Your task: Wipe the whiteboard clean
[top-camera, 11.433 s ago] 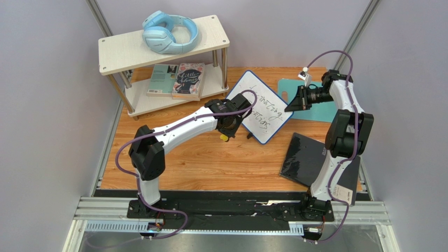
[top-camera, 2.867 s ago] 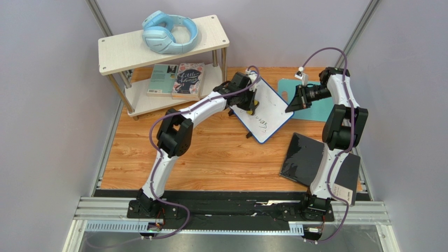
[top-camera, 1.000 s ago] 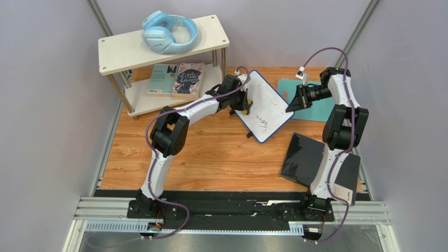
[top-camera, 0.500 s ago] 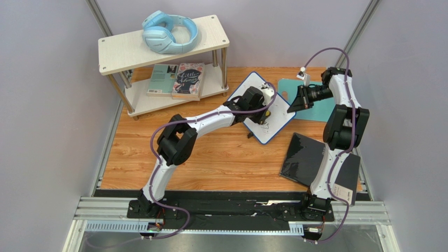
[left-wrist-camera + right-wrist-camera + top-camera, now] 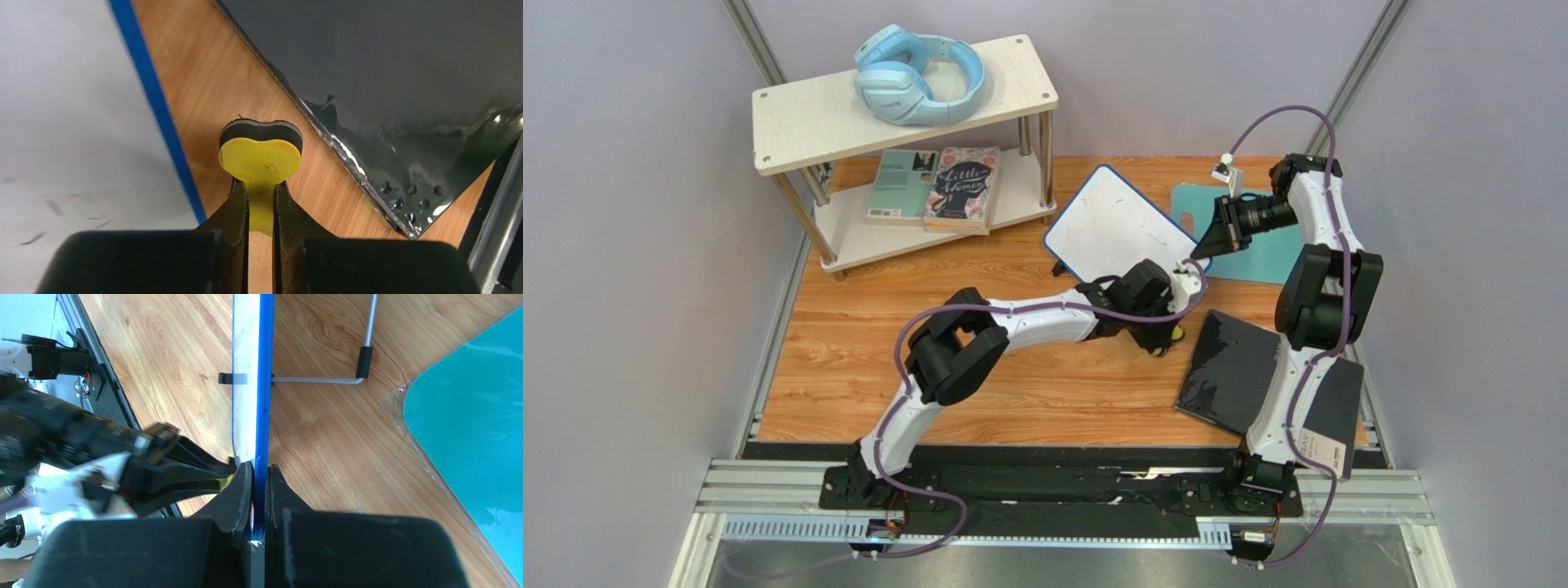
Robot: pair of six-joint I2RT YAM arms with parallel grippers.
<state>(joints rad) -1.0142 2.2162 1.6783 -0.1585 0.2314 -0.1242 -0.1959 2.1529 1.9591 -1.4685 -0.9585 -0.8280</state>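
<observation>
**Q:** Tool state?
**A:** My left gripper [image 5: 261, 195] is clenched on the stem of the yellow eraser [image 5: 261, 160]. A dark felt layer shows behind the yellow face. My right gripper [image 5: 258, 473] is pinched on the board [image 5: 1109, 224] at its blue frame, at the corner nearest the mat [image 5: 1274, 260].

**Q:** Board position?
**A:** Toward the far edge of the table [image 5: 1014, 386], right of the middle. It is tilted up, with its wire stand [image 5: 319, 380] on the wood behind it. From above, its long axis appears to run from far-left to near-right. The face reads white from above. The left wrist view shows a few faint grey flecks near the frame.

**Q:** Eraser against board?
**A:** Apart. The eraser hangs over bare wood just past the board's near-right edge, between the frame and the black panel [image 5: 1232, 368]. In the wrist view the board lies to the eraser's left. From above it lies to the far-left.

**Q:** Which arm is nearer?
**A:** The right touches the board but only steadies it. The left carries the eraser and sits just beside the edge, so any wiping falls to the left.

**Q:** Judgement?
**A:** The task looks nearly done. If the flecks count, the next pass must cross back over the frame onto the face and run up the long axis, away from the right's pinch. The risk is the felt catching the raised frame and twisting the board in that pinch.
</observation>
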